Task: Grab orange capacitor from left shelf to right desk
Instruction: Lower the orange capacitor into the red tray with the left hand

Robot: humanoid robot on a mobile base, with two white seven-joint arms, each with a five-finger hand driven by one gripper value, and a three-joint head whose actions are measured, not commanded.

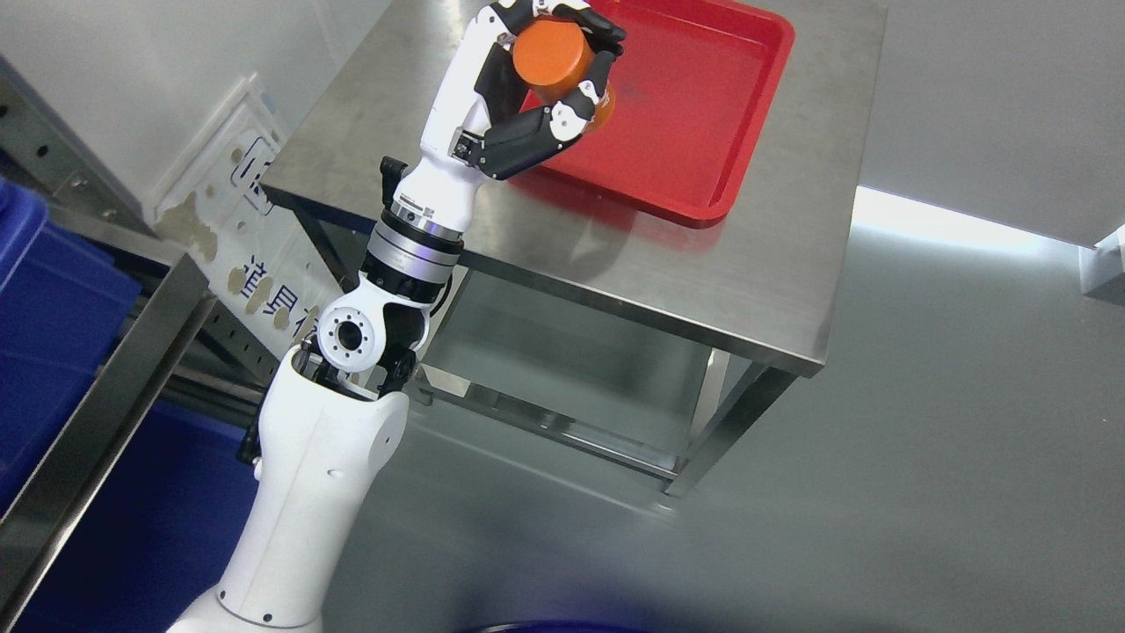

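- My fingers (576, 110) are curled around the orange capacitor (554, 60), thumb below, the rest wrapped over its top; it hangs in my left hand (527, 88), above the red tray (703, 132).
- I judge this the carry's end; the tray sits on the steel table (703, 272).
- Next: lower over the tray, then loosen my grip gently; the blue bins (53, 299) of the shelf lie at my left.
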